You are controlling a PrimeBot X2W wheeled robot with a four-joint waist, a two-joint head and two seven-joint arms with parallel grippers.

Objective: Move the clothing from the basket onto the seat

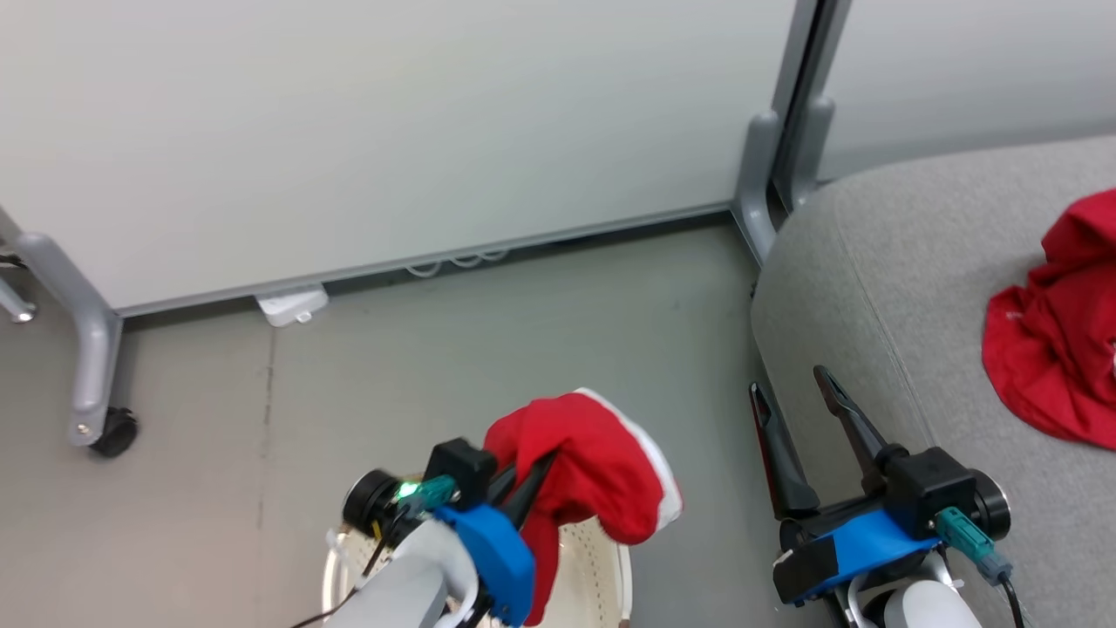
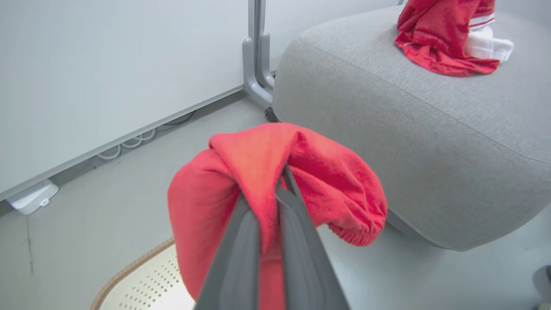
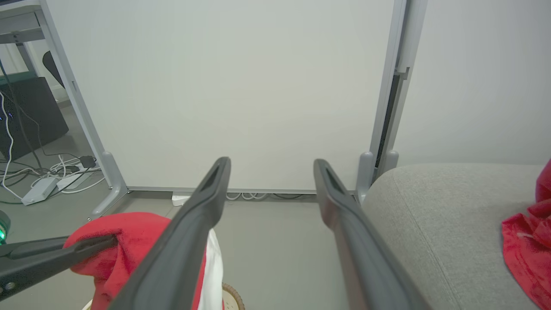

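Left jaws clenched on red garment (image 1: 602, 453), hanging above basket (image 1: 593, 576), itself mostly hidden, cut off near. Right jaws spread, empty, at seat (image 1: 872, 288) edge; second garment (image 1: 1055, 349) there, far right, cropped.

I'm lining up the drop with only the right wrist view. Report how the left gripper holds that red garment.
Observer: The left gripper is shut on the red garment, cloth pinched between its fingers and draped over their tips.
Operator: Tell me what's in the basket.
Observer: The part of the basket showing beneath the garment is bare; the arm hides the rest.
Operator: Check the seat.
Observer: A second garment lies bunched on the seat, white panel showing.
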